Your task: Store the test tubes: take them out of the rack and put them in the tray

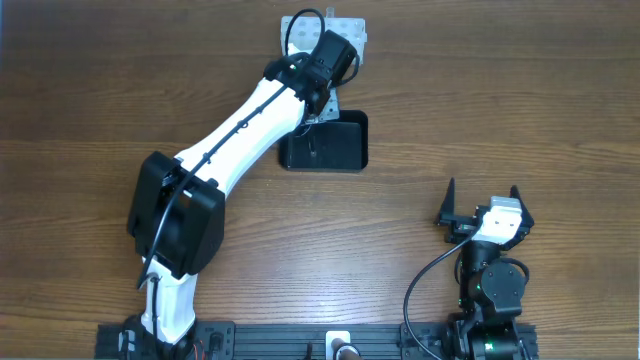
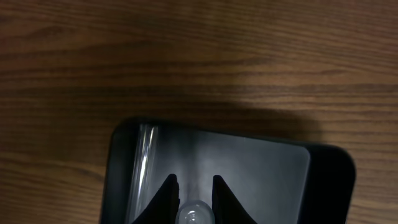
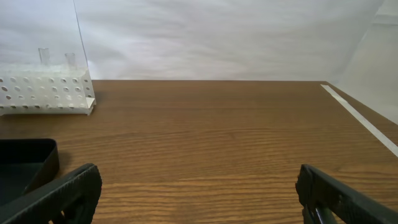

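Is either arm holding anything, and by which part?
Fingers of the left gripper pinch a test tube near its rounded tip, over the tray; the right gripper holds nothing.

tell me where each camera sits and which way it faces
Top view: fixed overhead, looking down on the table; both arms show, the left arm over the tray.
Left wrist view: on that arm, looking down into the tray; its jaws shut on a test tube.
Right wrist view: low, facing across the table to the rack; its jaws stand wide open.
Shared: all three show the tray.
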You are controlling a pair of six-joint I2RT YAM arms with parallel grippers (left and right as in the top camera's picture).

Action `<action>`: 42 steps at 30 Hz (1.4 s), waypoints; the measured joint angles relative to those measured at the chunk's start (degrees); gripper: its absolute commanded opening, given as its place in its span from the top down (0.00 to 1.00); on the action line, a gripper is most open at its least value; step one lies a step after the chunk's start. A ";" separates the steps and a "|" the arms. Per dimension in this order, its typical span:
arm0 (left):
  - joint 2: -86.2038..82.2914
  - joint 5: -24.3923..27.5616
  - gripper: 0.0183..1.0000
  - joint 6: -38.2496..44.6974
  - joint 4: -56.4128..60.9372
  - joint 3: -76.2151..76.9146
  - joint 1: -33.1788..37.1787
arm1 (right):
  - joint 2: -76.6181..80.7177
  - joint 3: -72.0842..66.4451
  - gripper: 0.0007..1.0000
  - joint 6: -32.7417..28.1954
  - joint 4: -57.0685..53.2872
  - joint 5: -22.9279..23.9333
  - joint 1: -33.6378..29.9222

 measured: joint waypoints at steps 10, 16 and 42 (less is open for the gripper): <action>3.17 -0.04 0.90 4.87 0.33 0.00 0.00 | 0.00 0.00 0.01 -0.02 0.00 0.00 0.00; 4.07 -0.07 0.85 6.49 0.42 0.00 0.22 | 0.00 0.00 0.01 -0.04 0.00 0.00 0.00; -20.13 -9.18 0.21 21.81 20.04 -1.51 1.11 | 0.00 0.00 0.01 -0.02 0.02 0.00 0.00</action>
